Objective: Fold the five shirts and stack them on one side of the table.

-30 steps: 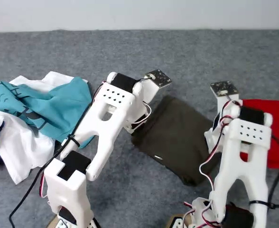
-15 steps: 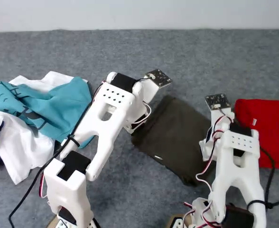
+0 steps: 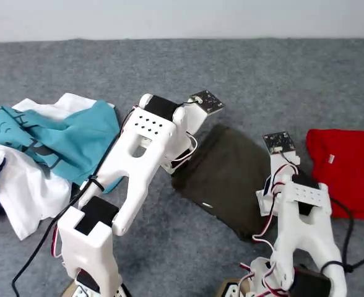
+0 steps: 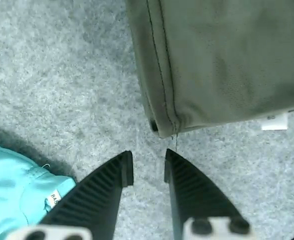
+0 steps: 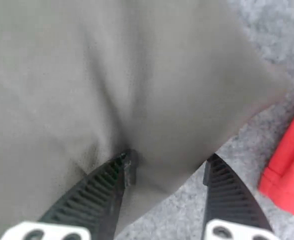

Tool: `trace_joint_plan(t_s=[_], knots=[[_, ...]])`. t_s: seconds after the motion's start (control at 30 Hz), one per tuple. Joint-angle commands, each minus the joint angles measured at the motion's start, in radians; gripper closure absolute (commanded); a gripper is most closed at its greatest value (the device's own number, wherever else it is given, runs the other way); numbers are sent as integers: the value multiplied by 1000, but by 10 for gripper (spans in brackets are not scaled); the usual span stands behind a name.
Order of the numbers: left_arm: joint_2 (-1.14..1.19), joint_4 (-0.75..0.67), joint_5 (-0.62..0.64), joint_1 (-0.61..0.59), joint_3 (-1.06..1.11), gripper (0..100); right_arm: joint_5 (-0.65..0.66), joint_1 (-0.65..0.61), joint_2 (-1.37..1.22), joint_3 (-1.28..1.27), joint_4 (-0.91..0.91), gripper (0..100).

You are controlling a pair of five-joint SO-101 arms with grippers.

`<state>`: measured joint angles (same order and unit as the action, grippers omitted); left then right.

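First, noted a crumpled white shirt (image 3: 8, 185) well left of the folded dark shirt (image 3: 231, 176), with a teal shirt (image 3: 64, 139) heaped on it. Found left gripper (image 4: 148, 160) just off the dark shirt's hem corner, over grey table (image 3: 262, 74), jaws narrowly apart, holding nothing. Found right gripper (image 5: 168, 160) above the dark shirt's right edge, jaws spread wide, empty. Logged red shirt (image 3: 349, 173) just right of the dark shirt, not touching.

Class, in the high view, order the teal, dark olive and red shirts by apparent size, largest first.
Dark olive shirt and teal shirt: too alike to rank, arms cover parts.
Red shirt: smallest, though cut by the edge.
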<state>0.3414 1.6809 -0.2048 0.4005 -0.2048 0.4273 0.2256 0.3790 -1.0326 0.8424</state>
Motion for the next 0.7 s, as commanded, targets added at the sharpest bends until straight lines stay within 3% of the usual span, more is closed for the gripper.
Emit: trace_joint_plan(t_s=[0.0,0.2,0.67], knots=[[-57,8,-9,6,-31,885,12,-10,27,-12,-85,784],[-57,8,-9,6,-30,885,12,-12,27,-55,-219,995],[-57,9,-9,0,-30,885,106,-102,38,120,-263,987]])
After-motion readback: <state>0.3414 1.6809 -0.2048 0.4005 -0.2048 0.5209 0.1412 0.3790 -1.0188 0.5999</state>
